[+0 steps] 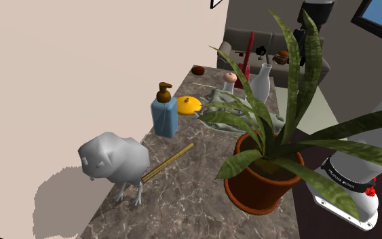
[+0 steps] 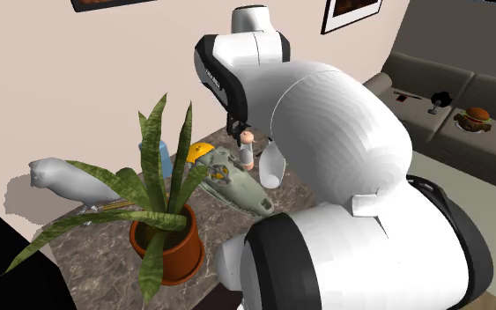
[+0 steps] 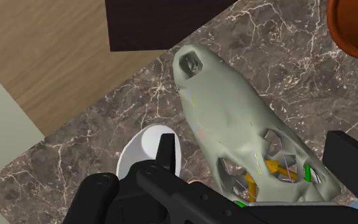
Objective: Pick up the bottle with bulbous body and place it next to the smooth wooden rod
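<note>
The white bulbous-bodied bottle (image 1: 262, 81) stood upright, narrow neck up, at the far end of the brown veined marble counter (image 1: 196, 200), partly behind leaves in the shoulder view; seen from my wrist it was a pale round shape just beside one of my fingers (image 3: 166, 149), whose tip overlapped its edge, though I could not tell whether the two touched. My black two-fingered claw (image 3: 254, 143) hung over the counter with its fingers spread wide, gripping nothing; between them lay a grey-green perforated shell-like object (image 3: 234, 121), with coloured bits showing through its holes. Near the bottle in the shoulder view stood a small bottle with a pinkish cap (image 1: 229, 81); closer to that camera lay a flat yellow disc (image 1: 188, 104), and just beside it a blue soap dispenser with a brown pump (image 1: 164, 115), upright. The smooth golden-brown wooden rod (image 1: 167, 162) lay flat on the counter, well apart from the bottle and on the near side of the dispenser; one end of it came just beside a grey bird figure (image 1: 115, 159) that stood on thin legs. Toward the shoulder view's right stood a plant with long striped green leaves in a terracotta pot (image 1: 257, 191); away from the counter, in the second exterior view, there was a dark grey sofa (image 2: 413, 66).
</note>
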Controlling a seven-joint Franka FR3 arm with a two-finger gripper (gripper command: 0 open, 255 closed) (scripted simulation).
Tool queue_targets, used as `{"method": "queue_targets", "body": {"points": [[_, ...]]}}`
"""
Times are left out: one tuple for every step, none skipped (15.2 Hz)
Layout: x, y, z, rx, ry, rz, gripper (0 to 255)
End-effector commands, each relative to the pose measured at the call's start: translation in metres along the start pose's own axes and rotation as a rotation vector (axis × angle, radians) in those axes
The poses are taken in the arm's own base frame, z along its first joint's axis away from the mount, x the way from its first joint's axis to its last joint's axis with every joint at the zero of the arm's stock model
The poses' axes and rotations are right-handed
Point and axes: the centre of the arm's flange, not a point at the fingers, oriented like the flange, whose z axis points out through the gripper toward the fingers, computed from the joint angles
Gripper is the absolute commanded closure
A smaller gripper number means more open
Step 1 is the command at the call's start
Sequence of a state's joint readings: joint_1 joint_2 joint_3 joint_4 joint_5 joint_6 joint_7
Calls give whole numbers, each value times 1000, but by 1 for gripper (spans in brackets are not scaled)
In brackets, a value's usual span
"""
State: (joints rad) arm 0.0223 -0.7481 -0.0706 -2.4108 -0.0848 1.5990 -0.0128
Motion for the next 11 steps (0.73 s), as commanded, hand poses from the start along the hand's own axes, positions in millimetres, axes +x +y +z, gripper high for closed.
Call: {"method": "queue_targets", "body": {"points": [[0,0,0,0,0,0,0],[10,8,5,2,1,-3,0],[19,15,11,4,2,-5,0],[29,23,16,7,3,-8,0],[38,30,21,9,4,-10,0],[48,37,26,11,5,-13,0],[58,45,32,13,6,-15,0],[67,52,37,16,7,-18,0],[77,59,42,18,8,-21,0],[87,67,48,20,9,-23,0],[97,74,53,22,10,-26,0]]}}
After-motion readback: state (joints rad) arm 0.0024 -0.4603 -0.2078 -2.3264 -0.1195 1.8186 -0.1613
